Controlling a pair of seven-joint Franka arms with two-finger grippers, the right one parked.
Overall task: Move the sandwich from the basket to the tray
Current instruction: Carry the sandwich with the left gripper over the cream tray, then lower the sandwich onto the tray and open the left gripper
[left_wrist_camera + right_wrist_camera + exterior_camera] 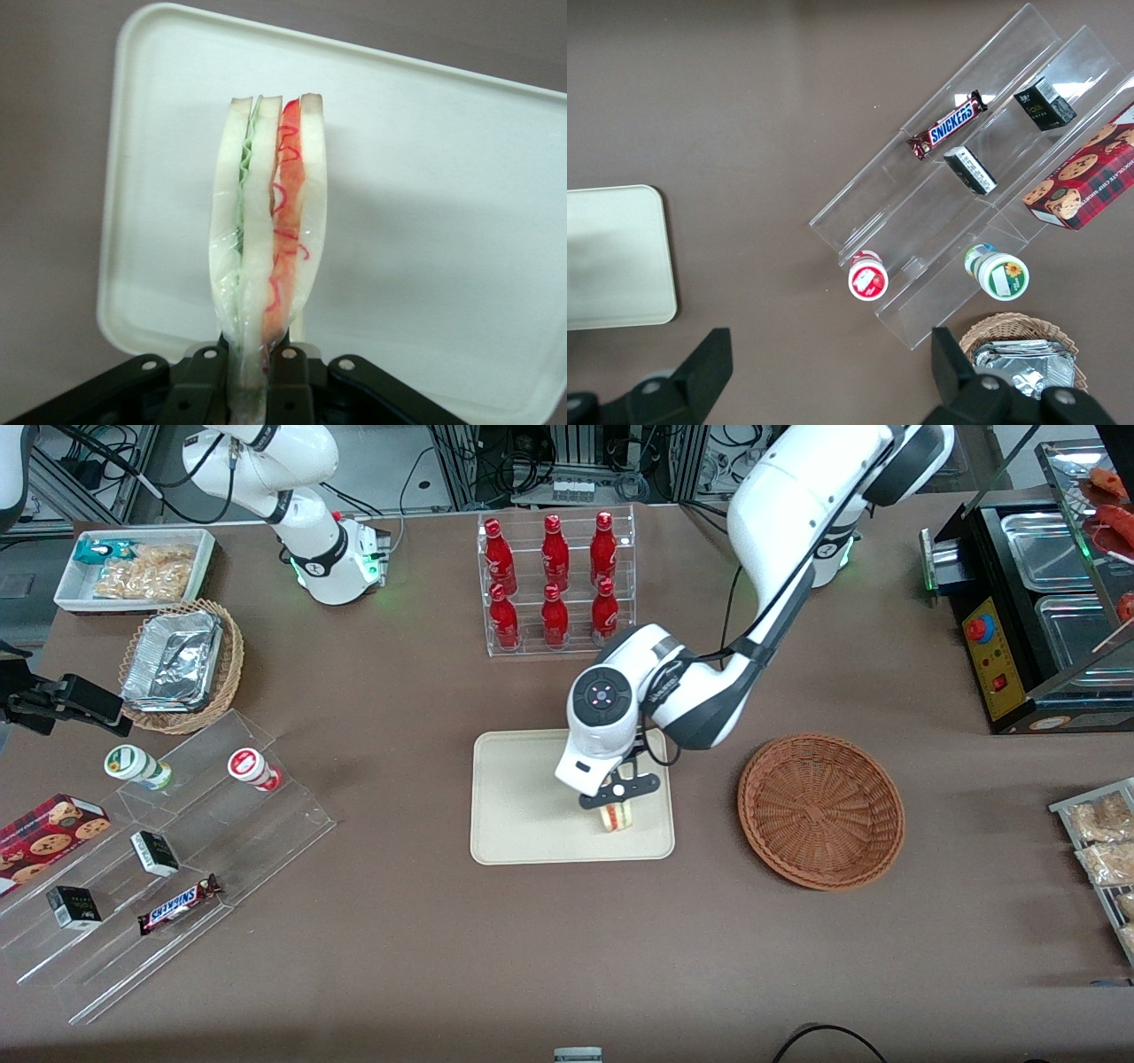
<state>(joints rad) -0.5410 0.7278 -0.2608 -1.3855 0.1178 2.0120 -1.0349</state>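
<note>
One pincer [617, 800] (arm bent downward) clamps sandwich [617, 816] just above tray [523, 815].

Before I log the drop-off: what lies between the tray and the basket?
Only bare table between tray and basket, front view. The gripper holds the sandwich over the tray.

A robot lab staged as a snack shop: acrylic shelves [168, 850], bottle rack [556, 584], cabling.
</note>
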